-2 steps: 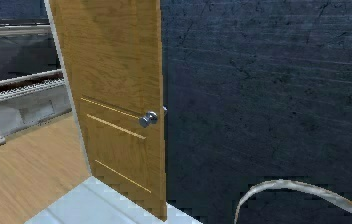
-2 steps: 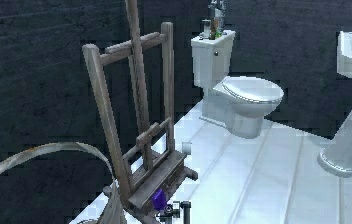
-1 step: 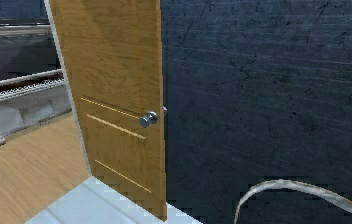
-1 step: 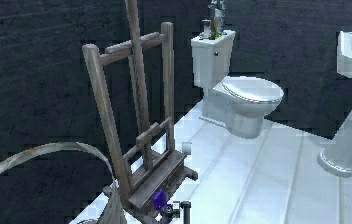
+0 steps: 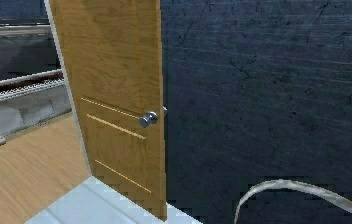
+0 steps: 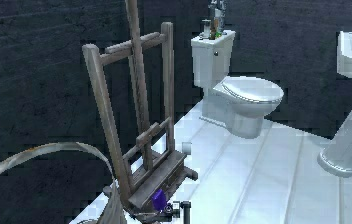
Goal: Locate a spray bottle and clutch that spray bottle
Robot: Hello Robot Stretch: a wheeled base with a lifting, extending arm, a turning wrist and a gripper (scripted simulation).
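On the toilet tank (image 6: 212, 58), upper middle of the arm side view, stand small dark bottles (image 6: 216, 17). A wooden easel (image 6: 137, 70) stands lower left.

Pale tile floor (image 6: 274, 170) carries a white toilet (image 6: 239, 95). Wooden easel (image 6: 139, 110) stands on the tiles left of the toilet, nearer the camera. Pedestal sink (image 6: 346, 100) stands on the tiles right of the toilet. Toilet tank lid holds a cluster of small bottles (image 6: 217, 18), types unclear.
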